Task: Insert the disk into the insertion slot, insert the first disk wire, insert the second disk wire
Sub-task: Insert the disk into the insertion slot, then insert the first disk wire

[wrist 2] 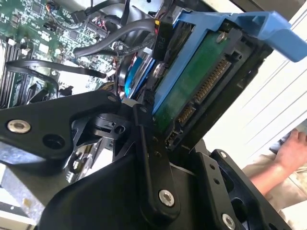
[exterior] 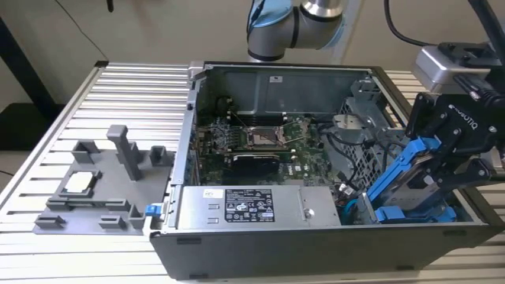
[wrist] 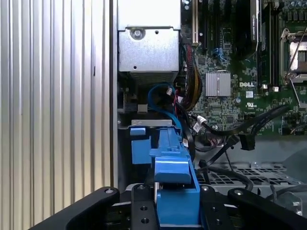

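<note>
Exterior view first: the gripper is seen closed on the disk. The disk is held tilted, its lower end down in the corner of the case on the exterior view's right, beside the power supply. In the first wrist view the fingers are set on either side of the blue carrier, and the slot lies just ahead. Whether the disk has entered it cannot be told. In the second wrist view the green board and connector are left bare. The disk is judged stiff, fairly heavy and shock-sensitive. It is best gripped by the carrier's side rails, though that plastic may flex. Cables are draped nearby.
</note>
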Controlling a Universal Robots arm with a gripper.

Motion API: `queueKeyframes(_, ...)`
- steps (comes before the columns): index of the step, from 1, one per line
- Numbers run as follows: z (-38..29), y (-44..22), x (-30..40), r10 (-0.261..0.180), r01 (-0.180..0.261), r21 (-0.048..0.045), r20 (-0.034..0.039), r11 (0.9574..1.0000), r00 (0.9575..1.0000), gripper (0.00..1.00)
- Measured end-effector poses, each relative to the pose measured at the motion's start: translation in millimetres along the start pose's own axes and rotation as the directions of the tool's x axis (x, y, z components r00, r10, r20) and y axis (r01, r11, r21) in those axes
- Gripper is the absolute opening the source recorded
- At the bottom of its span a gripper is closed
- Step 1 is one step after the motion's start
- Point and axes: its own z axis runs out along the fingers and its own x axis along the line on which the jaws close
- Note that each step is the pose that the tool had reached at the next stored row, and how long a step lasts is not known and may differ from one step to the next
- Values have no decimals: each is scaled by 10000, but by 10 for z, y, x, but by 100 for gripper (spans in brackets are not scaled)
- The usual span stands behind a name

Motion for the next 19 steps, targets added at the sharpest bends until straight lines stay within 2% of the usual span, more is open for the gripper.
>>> queueKeyframes(6,102,-5,-2,-1,1,152,3,9999,10000,33)
queueKeyframes(11,177,2,-5,-2,2,328,18,9995,10000,33)
queueKeyframes(18,183,-2,-7,-12,11,348,37,9994,10000,34)
queueKeyframes(19,182,-1,-6,-9,8,347,34,9994,10000,40)
